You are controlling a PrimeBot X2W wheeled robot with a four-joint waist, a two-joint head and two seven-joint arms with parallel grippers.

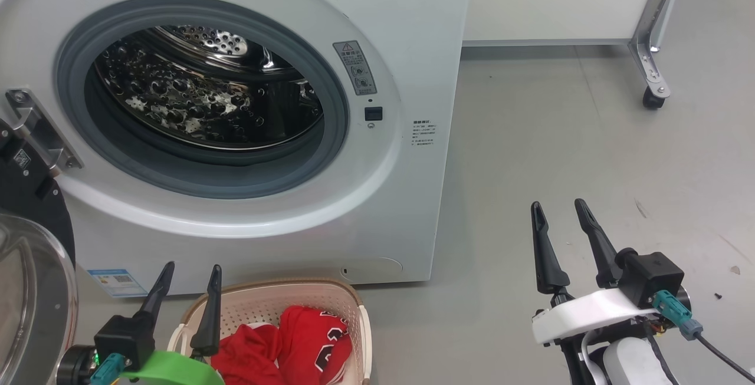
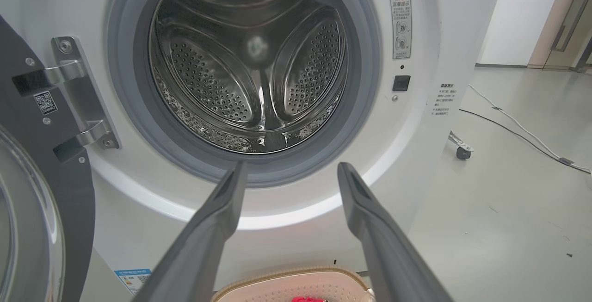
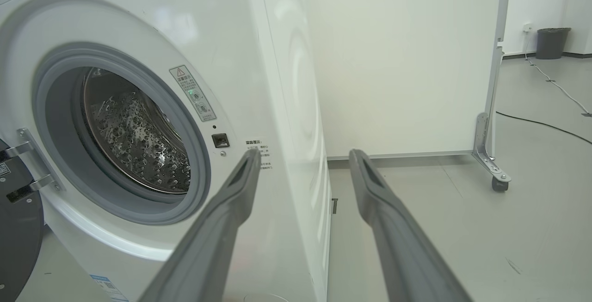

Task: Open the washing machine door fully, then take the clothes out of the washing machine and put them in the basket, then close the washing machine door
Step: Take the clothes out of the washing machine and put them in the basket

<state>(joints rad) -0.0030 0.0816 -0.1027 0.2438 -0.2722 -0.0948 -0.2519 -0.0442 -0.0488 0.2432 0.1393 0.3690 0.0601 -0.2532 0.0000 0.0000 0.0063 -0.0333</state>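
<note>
The clothes (image 1: 295, 338) lie in the basket (image 1: 265, 288) at 6 o'clock below the washing machine (image 1: 413, 49); its drum (image 1: 200, 90) appears empty. The washing machine door (image 1: 29, 302) stands open at 8 o'clock (closing remains). The left gripper (image 1: 194, 266) and right gripper (image 1: 557, 203) have their fingers apart and hold nothing, so either is free to push it.

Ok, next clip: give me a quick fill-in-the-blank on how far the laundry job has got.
The washing machine door stands ____.
The clothes in the basket are coloured ____.
The drum of the washing machine is ____.
The left gripper and right gripper hold ____.
Missing: open, red, empty, nothing.
</note>
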